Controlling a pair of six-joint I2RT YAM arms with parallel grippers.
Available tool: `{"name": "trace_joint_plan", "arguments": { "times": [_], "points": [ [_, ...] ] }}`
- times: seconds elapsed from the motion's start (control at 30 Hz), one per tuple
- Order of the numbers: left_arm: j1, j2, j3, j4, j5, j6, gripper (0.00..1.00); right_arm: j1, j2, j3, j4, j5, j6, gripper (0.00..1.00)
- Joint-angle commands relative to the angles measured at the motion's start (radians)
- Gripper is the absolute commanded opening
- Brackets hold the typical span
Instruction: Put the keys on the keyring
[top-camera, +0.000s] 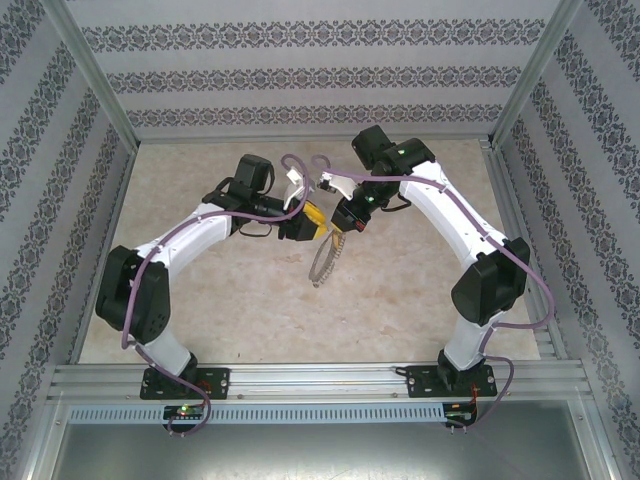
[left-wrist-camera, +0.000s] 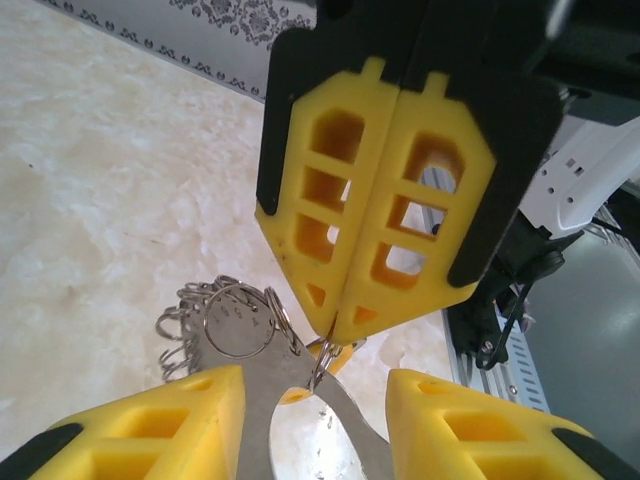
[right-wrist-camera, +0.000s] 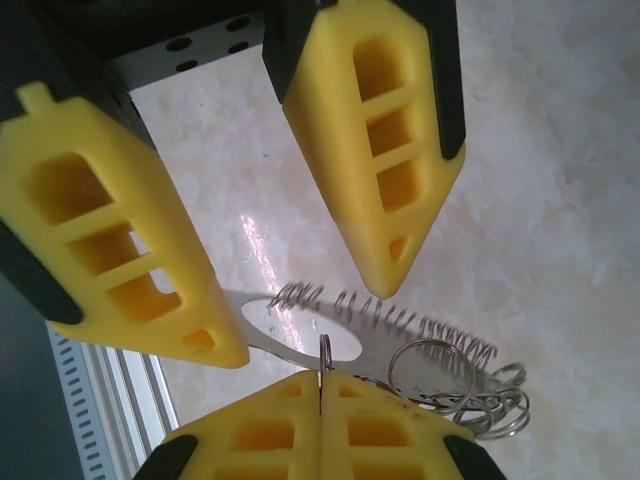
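Starting at the right fingers (left-wrist-camera: 400, 220): pressed flat together, pinching at the very tips a thin silvery bit of the keyring. Across from that, left fingers (right-wrist-camera: 110, 230) closing on either edge of the flat band of the keyring (top-camera: 325, 262), which the right fingers hold up in the air over the bench (top-camera: 250, 310), right between both arms, with a fringe of silvery loops (left-wrist-camera: 225, 320) hanging off it. Looks like mid-handover, left fingers not yet closed. Plenty to go wrong from here: easy to lose the keyring out of such a skinny tip pinch with any sideways shove, easy to twist the band in the right hold by pushing too hard, easy to hook the wrong little loop. Barely any room between the two sets of fingers either, so a bump seems likely.
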Motion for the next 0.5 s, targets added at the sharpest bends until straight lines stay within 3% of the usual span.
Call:
{"name": "trace_joint_plan", "arguments": {
  "times": [0.0, 0.47],
  "points": [
    [-0.006, 0.026, 0.039, -0.053, 0.052, 0.044, 0.41, 0.008, 0.007, 0.037, -0.01, -0.001, -0.028, 0.0],
    [-0.026, 0.05, 0.076, -0.07, 0.062, 0.05, 0.38, 0.01, 0.007, 0.026, 0.013, -0.006, -0.027, 0.0]
  ]
}}
